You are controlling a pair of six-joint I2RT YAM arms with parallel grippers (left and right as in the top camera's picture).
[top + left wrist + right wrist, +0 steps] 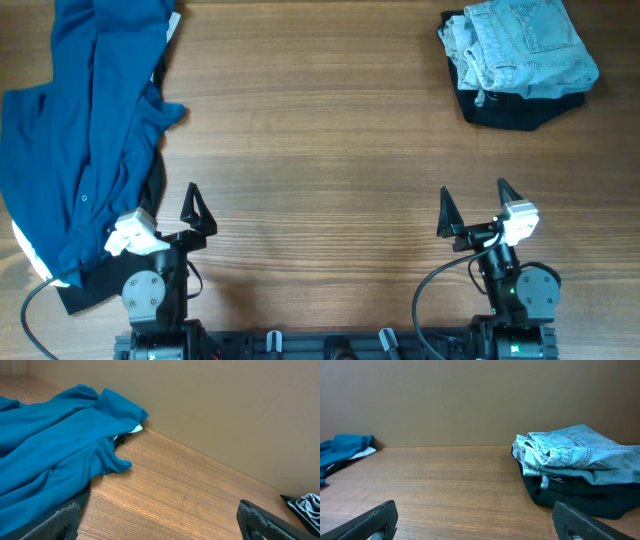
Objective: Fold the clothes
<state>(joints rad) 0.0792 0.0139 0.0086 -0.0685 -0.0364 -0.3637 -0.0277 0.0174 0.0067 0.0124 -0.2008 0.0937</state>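
While left end effector (pixel 159 510), right end effector (pixel 473 190) gape wide — one shirt (pixel 90 120), one jeans (pixel 525 40).

Jeans (pixel 580 451); faraway teal cloth (pixel 345 444), perhaps shirt

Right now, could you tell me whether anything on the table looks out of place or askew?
The teal shirt lies rumpled and unfolded at the left side, spread over a dark garment, while the jeans at the far right sit neatly folded. Nothing looks spilled or damaged.
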